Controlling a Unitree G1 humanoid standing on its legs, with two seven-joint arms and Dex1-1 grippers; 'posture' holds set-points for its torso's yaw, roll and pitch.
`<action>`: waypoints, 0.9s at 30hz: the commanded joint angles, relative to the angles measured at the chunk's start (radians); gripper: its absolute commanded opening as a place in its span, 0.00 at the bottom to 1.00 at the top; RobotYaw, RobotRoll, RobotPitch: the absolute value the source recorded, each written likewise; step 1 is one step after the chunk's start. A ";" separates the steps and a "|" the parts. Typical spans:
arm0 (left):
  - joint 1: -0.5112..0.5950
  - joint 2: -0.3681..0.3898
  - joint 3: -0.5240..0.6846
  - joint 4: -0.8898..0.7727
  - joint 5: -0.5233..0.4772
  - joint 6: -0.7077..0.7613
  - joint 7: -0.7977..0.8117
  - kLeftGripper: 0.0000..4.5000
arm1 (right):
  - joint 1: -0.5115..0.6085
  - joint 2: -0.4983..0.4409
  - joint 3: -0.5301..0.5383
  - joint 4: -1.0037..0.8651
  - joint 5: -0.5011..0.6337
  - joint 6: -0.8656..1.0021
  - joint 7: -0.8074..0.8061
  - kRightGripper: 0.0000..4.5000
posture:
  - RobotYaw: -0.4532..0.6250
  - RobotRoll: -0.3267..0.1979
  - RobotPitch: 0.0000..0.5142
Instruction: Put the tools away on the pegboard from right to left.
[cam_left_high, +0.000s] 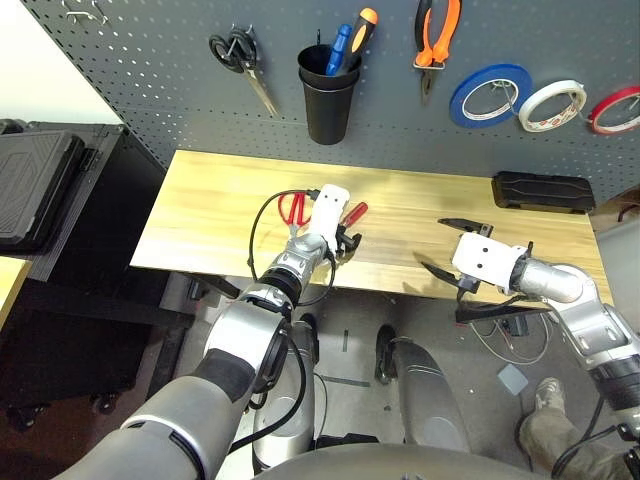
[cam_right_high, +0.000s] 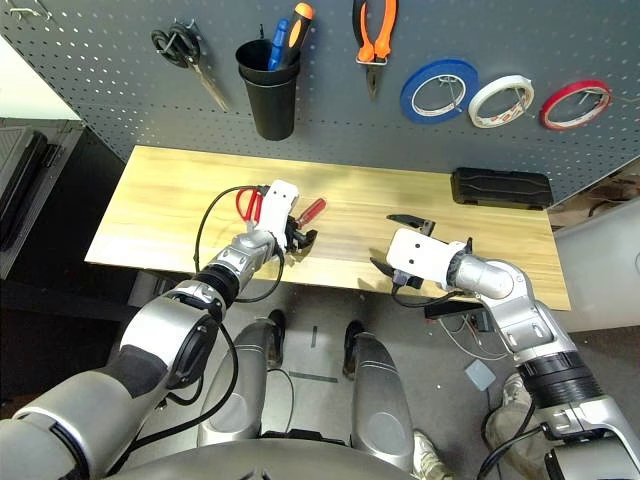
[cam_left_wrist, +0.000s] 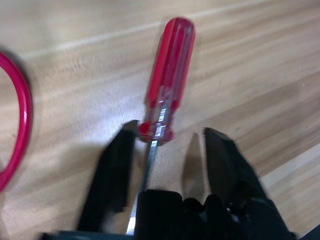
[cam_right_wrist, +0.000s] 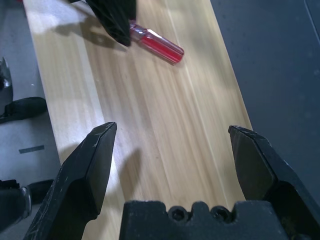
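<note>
A red-handled screwdriver (cam_left_high: 355, 212) lies on the wooden table (cam_left_high: 220, 190), its metal shaft pointing toward me. My left gripper (cam_left_high: 345, 240) is down over it; in the left wrist view the fingers (cam_left_wrist: 117, 170) straddle the shaft just behind the handle (cam_left_wrist: 170, 70), with a gap on one side. Red-handled scissors (cam_left_high: 292, 207) lie just left of that gripper. My right gripper (cam_left_high: 445, 248) hovers open and empty near the table's front right edge. On the pegboard (cam_left_high: 150, 60) hang orange-and-black pliers (cam_left_high: 437, 35) and a thin red tape ring (cam_left_high: 615, 108).
The pegboard also carries black-handled scissors (cam_left_high: 240, 55), a black cup (cam_left_high: 328, 95) with two handled tools in it, a blue tape roll (cam_left_high: 490, 95) and a white tape roll (cam_left_high: 552, 105). A black case (cam_left_high: 543, 190) lies at the table's back right.
</note>
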 joint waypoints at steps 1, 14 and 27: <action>0.019 -0.009 0.001 0.021 0.025 0.008 0.004 0.21 | 0.013 -0.005 -0.011 -0.015 0.013 0.011 0.002 1.00 | 0.53 0.62 0.48; 0.091 -0.002 0.000 -0.116 0.018 -0.078 -0.064 0.18 | -0.042 0.032 -0.004 0.102 0.013 -0.066 -0.017 1.00 | 0.58 0.62 0.49; 0.627 0.068 -0.041 -1.137 -0.039 0.156 -0.104 0.18 | -0.133 0.126 -0.042 0.213 0.184 -0.237 0.038 1.00 | 0.68 0.62 0.51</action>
